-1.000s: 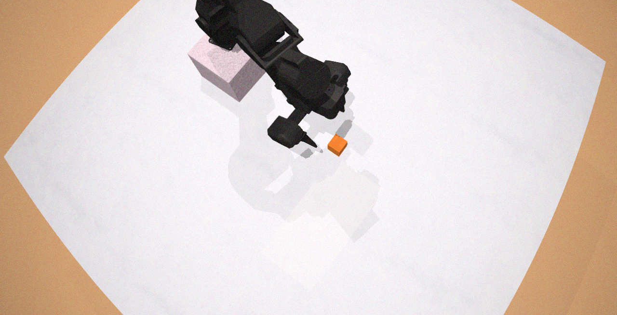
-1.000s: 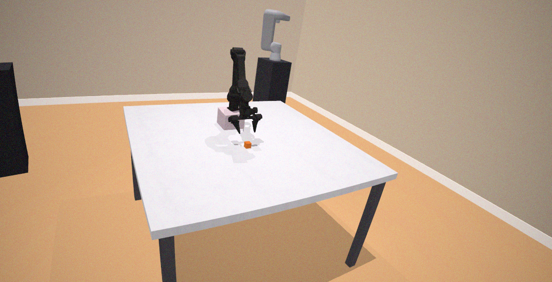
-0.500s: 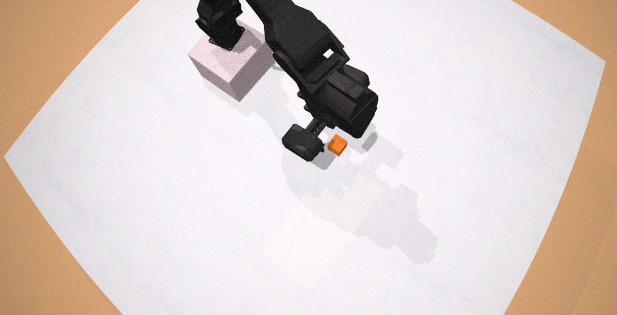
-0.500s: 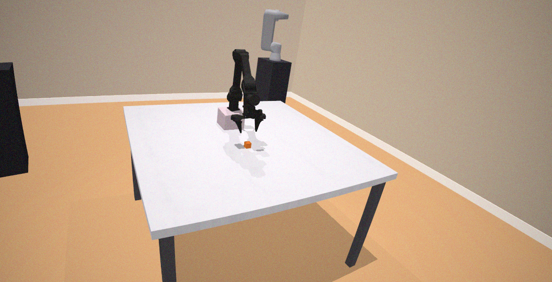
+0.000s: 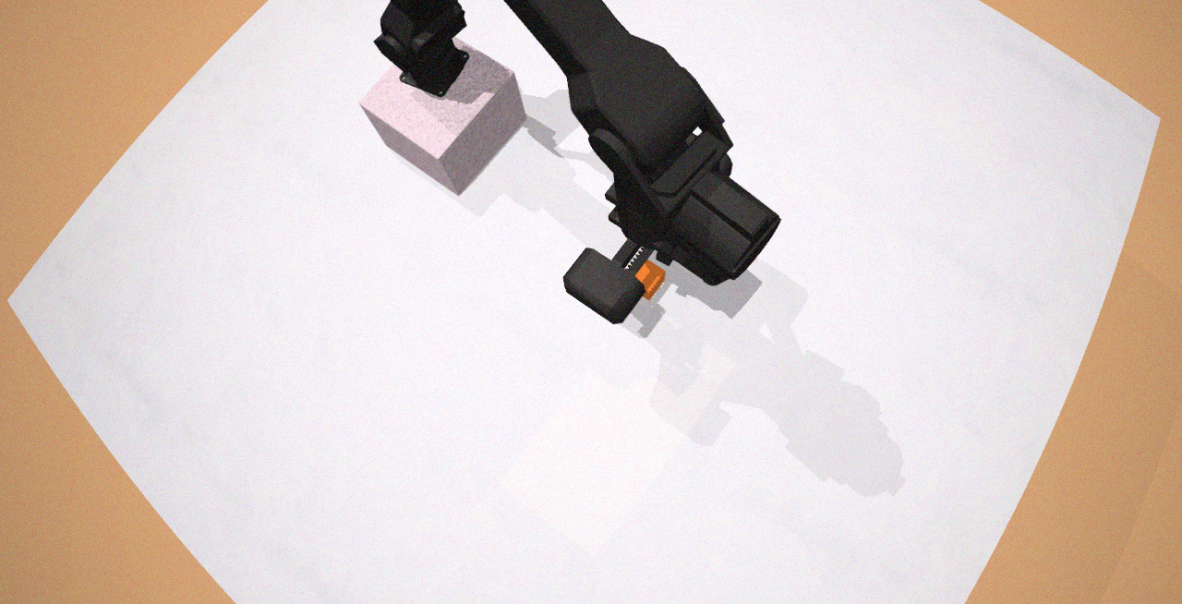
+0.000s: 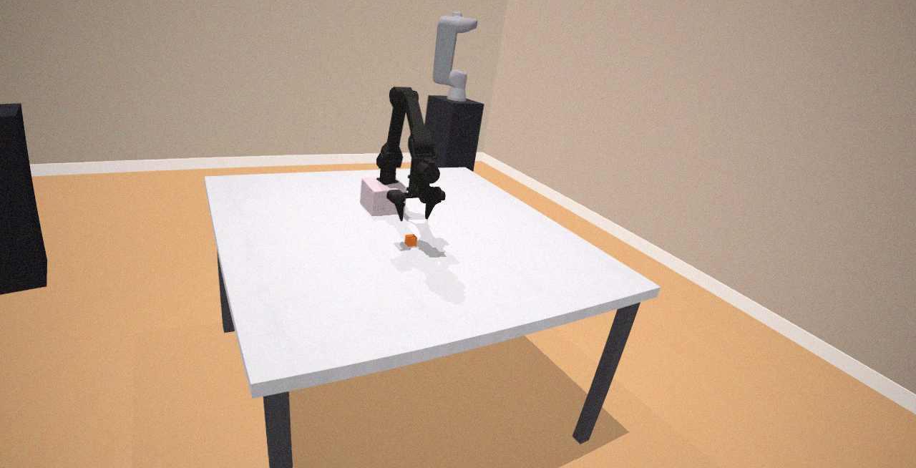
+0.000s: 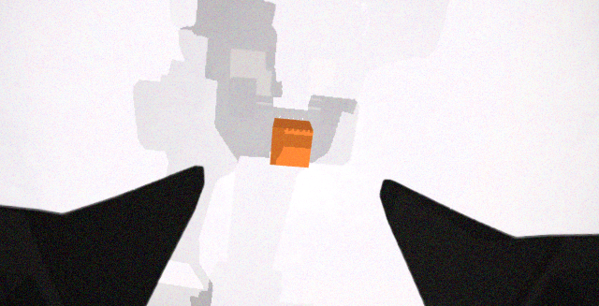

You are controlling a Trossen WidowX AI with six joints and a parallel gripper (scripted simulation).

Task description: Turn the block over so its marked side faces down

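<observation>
The orange block (image 5: 651, 279) (image 6: 410, 240) (image 7: 291, 143) rests on the white table (image 5: 331, 402) (image 6: 320, 311). In the wrist view its top and one side show, plain orange with shadows across them; no mark can be made out. In the top view my gripper partly covers it. My gripper (image 6: 415, 218) (image 7: 295, 181) is open, with its fingers wide apart and nothing between them. It hangs above the table, fingertips down, higher than the block. In the wrist view the block lies beyond the fingertips, centred between them. The block's underside is hidden.
The arm stands on a pale pink base box (image 5: 396, 116) (image 6: 373, 201) at the back of the table. The arm's shadows fall across the table around the block. A grey arm (image 6: 445, 49) on a dark pedestal (image 6: 453, 129) stands off the table, behind it.
</observation>
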